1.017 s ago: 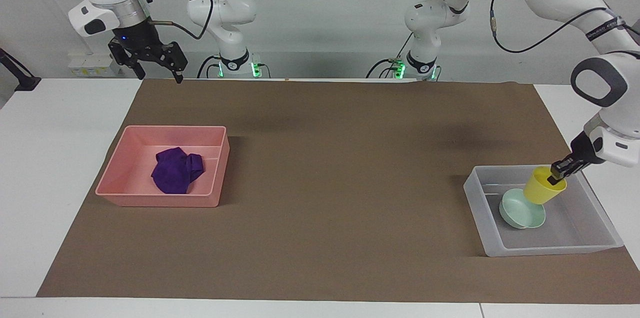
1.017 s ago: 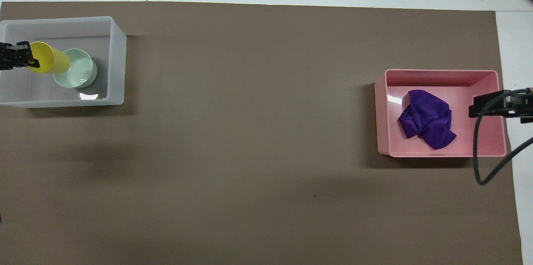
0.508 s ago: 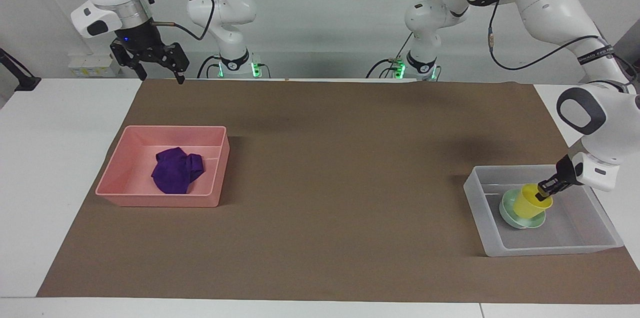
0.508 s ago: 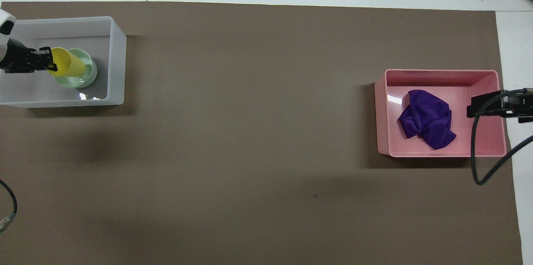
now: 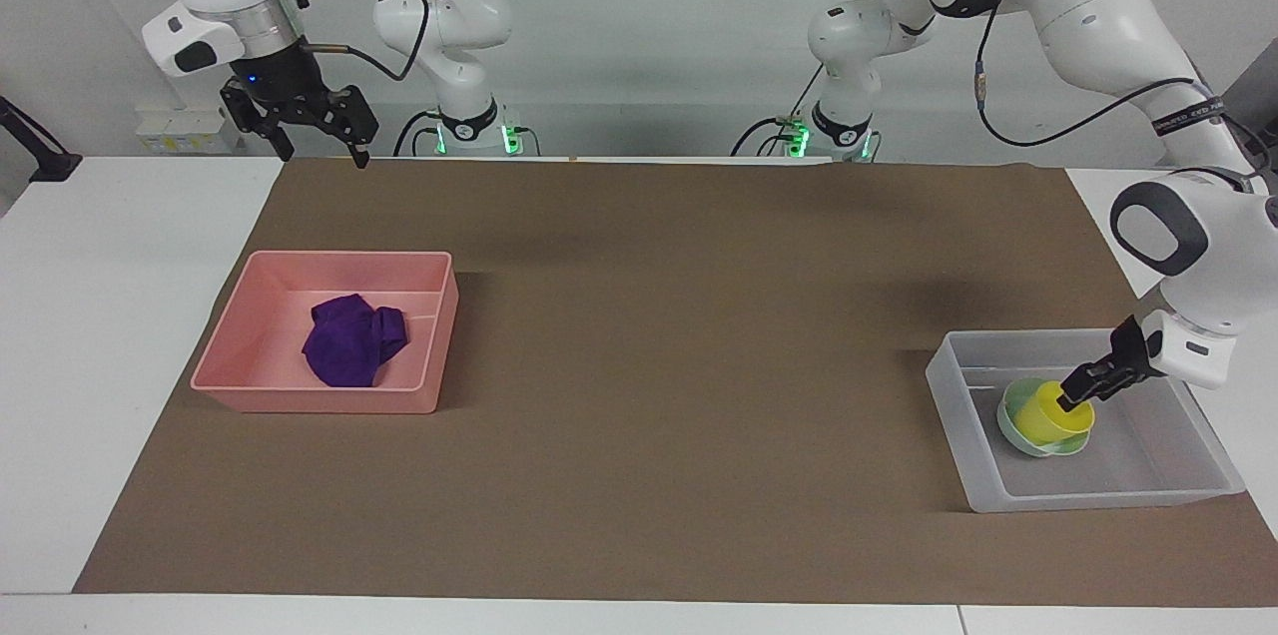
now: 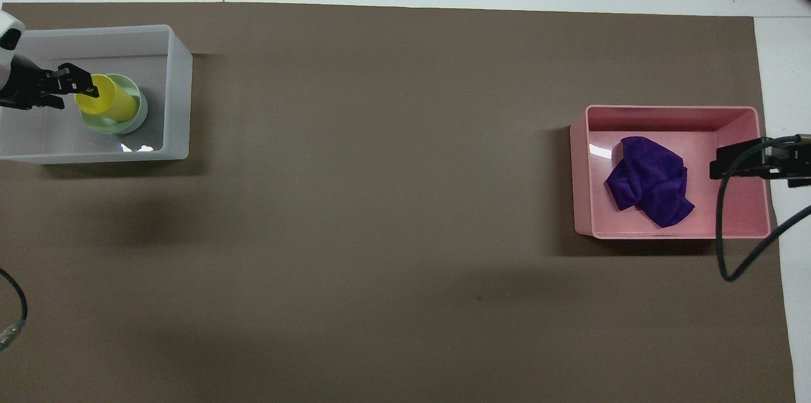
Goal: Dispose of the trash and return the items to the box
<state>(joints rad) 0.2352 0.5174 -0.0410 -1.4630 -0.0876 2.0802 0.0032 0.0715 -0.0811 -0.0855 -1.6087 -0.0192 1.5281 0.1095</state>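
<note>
Cup set down in the bowl, grip loosened

The yellow cup, held tilted above the box a second ago, is now leaning in the mint-green bowl. The left gripper is seen parted at the cup's rim. The purple rag stays in the pink tray; the right gripper waits raised, fingers spread.
</note>
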